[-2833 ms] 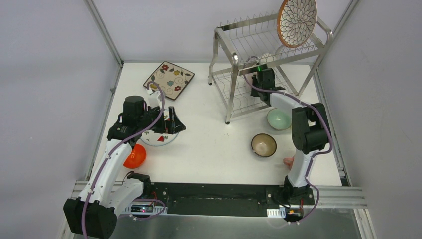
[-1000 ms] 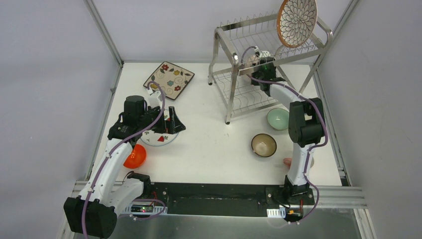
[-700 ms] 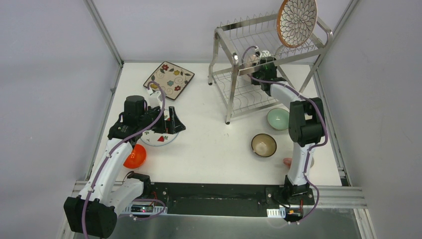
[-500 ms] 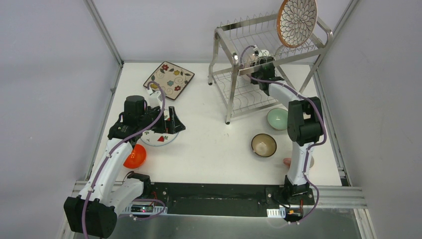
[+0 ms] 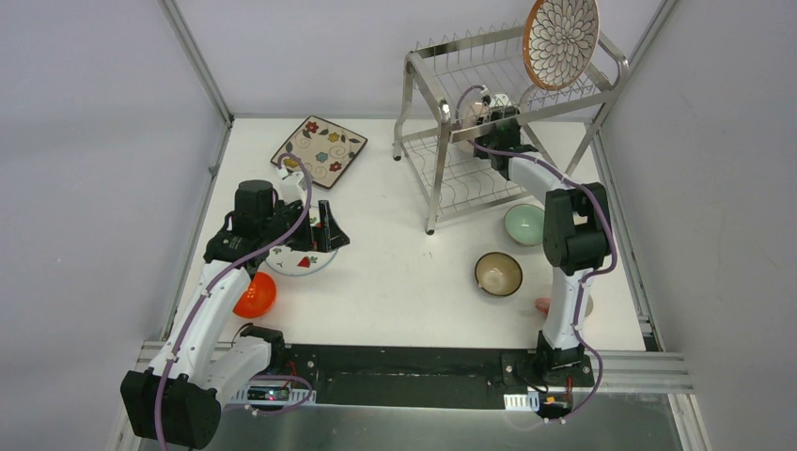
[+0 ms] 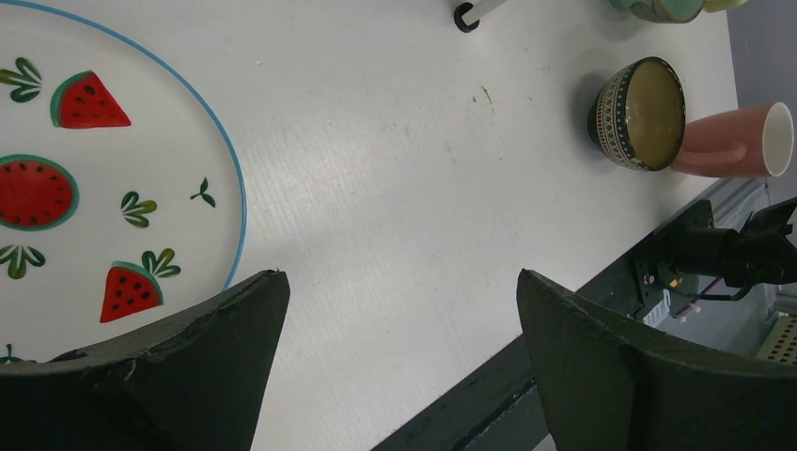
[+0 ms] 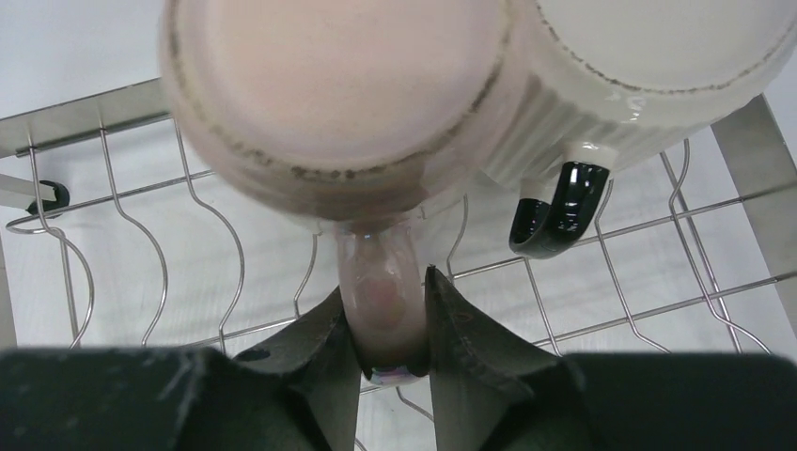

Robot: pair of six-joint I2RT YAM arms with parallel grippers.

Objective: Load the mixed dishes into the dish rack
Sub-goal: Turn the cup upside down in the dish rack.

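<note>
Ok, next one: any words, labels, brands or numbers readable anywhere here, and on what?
None can be read.
Watermelon plate: pictures only, no lettering.
Brown bowl: patterned band, no words.
Pale pink mug and cream mug: plain where they show.
Boards at the arm bases: too small to tell.

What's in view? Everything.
dish rack: 1, silver, far right
petal plate: 1, brown-rimmed, rack top
floral plate: 1, cream, far left
watermelon plate: 1, white, under left gripper
orange bowl: 1, orange, near left
mint bowl: 1, mint, beside rack
brown bowl: 1, brown, right
pink cup: 1, pink, beside brown bowl
pink mug: 1, pink, over rack wires
cream mug: 1, cream, beside pink mug
left gripper: black, open
right gripper: black, shut on pink mug
</note>
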